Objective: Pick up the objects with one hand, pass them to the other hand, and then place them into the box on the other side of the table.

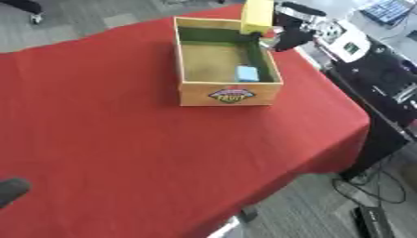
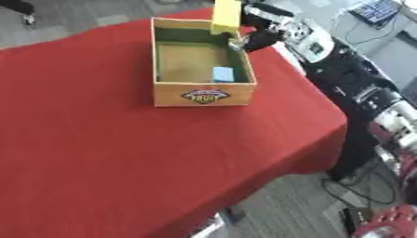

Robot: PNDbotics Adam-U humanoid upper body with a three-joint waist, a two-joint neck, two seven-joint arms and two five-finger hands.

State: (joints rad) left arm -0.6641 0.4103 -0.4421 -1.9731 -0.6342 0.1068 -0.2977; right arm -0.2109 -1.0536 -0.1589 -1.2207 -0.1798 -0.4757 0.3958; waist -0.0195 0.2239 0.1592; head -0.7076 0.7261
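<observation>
One yellow block (image 1: 258, 15) hangs pinched in my right hand (image 1: 291, 33) above the far right corner of the wooden box (image 1: 231, 95), in whose near right part a blue block (image 1: 247, 73) already lies, and I judge an early release could bounce it off the rim onto the red tablecloth (image 1: 122, 139)

The box (image 1: 231, 94) stands on the surface (image 1: 122, 139), toward its far right part. 1 small block (image 1: 247, 73) lies inside the box, against its near right corner. Above the box's far right corner, the right hand (image 1: 286, 35) holds a taller block (image 1: 257, 16). The left hand (image 1: 11, 189) shows well before the box, at the surface's near left edge.
</observation>
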